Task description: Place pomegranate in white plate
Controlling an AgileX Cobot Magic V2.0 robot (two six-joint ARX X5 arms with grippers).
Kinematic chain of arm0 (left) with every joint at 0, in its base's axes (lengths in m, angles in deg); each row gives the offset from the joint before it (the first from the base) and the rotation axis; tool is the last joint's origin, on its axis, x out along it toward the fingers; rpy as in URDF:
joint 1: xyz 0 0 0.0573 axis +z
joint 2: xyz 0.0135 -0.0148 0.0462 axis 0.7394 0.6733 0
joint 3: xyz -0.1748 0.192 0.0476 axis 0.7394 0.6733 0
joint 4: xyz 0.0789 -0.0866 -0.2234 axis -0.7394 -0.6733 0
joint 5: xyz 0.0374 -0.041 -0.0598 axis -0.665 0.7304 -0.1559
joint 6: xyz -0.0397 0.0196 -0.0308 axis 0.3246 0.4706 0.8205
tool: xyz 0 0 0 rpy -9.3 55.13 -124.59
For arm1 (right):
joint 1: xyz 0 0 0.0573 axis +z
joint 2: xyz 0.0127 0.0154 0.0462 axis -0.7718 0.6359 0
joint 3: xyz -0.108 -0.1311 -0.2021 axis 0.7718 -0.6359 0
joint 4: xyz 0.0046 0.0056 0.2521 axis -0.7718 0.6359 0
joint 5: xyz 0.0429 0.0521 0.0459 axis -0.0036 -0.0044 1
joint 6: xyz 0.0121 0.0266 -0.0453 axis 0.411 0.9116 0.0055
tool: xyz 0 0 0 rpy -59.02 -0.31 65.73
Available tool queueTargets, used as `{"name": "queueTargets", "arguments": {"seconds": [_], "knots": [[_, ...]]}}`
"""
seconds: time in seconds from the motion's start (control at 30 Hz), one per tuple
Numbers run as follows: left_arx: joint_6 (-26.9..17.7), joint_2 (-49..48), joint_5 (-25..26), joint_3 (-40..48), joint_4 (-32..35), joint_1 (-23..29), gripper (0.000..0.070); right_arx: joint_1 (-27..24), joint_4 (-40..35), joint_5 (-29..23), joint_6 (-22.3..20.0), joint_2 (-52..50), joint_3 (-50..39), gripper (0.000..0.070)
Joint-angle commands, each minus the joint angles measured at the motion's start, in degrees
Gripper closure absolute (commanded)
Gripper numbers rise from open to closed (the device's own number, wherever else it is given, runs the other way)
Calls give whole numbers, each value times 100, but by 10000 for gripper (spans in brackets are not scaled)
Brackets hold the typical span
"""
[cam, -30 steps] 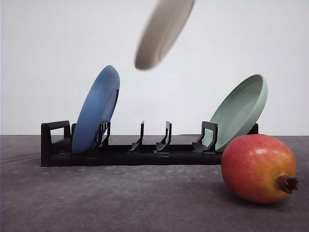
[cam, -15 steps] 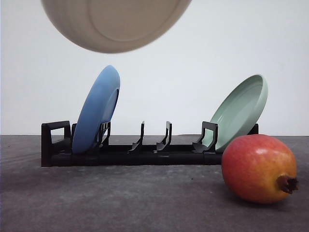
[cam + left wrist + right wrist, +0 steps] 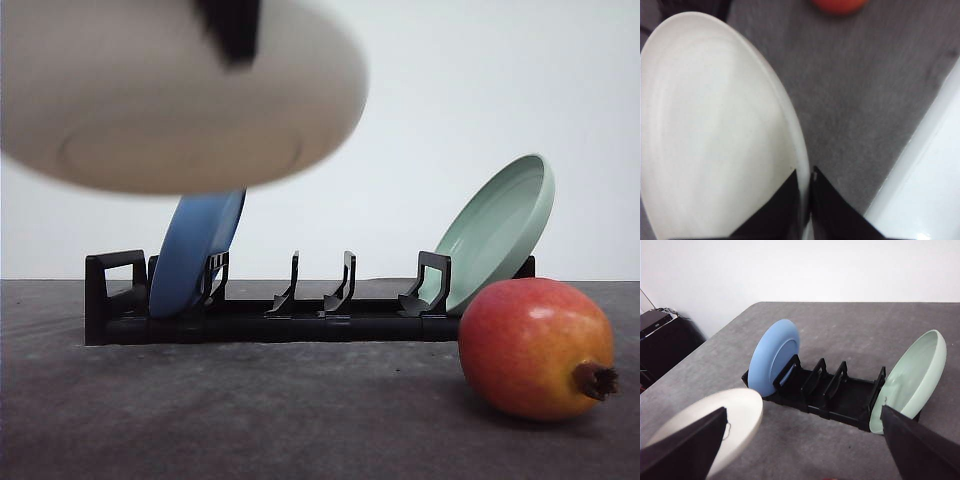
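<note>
In the front view the white plate [image 3: 170, 100] hangs in the air at about ten o'clock, close to the camera and blurred, its underside turned this way and a dark finger [image 3: 230, 28] of the left gripper [image 3: 806, 200] crossing its upper rim. The left wrist view shows that gripper's two black fingers pinched onto the plate's rim, one on each face, so the jaws are closed on the plate. The pomegranate [image 3: 535, 348] rests on the grey table [image 3: 250, 410] at about four o'clock in the front view, calyx pointing right, well apart from the held plate and just in front of the rack's right end. Behind it stands a black dish rack [image 3: 300, 310], with a blue plate [image 3: 195, 250] leaning in its left slot, partly covered by the white plate, and a pale green plate [image 3: 500, 230] leaning in its right slot; the three middle slots hold nothing. In the right wrist view the right gripper [image 3: 805, 450] shows two dark fingers set wide apart at the lower corners, jaws open, with nothing between them, looking over the rack and both racked plates.
</note>
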Motion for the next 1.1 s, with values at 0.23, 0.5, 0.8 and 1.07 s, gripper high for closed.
{"name": "queueTargets", "arguments": {"seconds": [0.23,0.5,0.8,1.07], "knots": [[158,114,-159,1464,1551,-181,699,-4,49,6,66,35,96,75],[100,470,-347,2051,2377,-213,699,-4,51,4,66,35,96,75],[45,1408,-347,2051,3048,-218,700,-4,68,6,66,35,96,75],[49,1549,-354,2046,3168,-218,690,-4,129,4,66,35,96,75]]}}
